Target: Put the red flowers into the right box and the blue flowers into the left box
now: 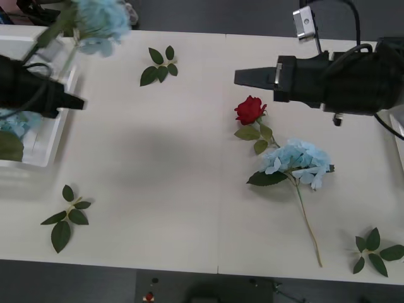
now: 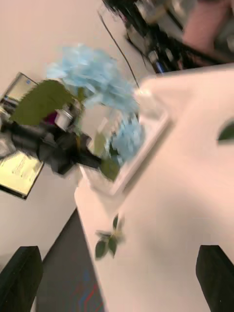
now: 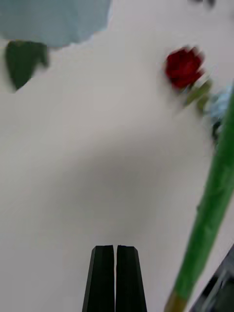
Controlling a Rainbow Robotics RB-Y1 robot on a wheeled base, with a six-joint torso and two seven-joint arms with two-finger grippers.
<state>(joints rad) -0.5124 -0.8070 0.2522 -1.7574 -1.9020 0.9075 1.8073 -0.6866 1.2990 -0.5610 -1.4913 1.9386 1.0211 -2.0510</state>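
Observation:
One red flower (image 1: 250, 110) (image 3: 184, 67) lies on the table right of centre, and a blue flower (image 1: 297, 161) lies just below it, stem toward the near edge. My right gripper (image 1: 243, 77) (image 2: 117, 285) hovers open and empty just above the rose. At far left, my left gripper (image 1: 77, 101) (image 3: 115, 273) is shut, with nothing showing between its tips. Another blue flower (image 1: 98, 19) (image 2: 95, 80) is up in the air over the left box (image 1: 50, 145) (image 2: 153, 129); its green stem (image 3: 209, 219) runs alongside the left wrist. A further blue flower (image 1: 16, 123) lies in that box.
Loose green leaf sprigs lie at the back centre (image 1: 159, 66), the near left (image 1: 66, 218) and the near right corner (image 1: 375, 249). A thin white edge of the right box (image 1: 399, 142) shows at the far right. Bare tabletop lies between the arms.

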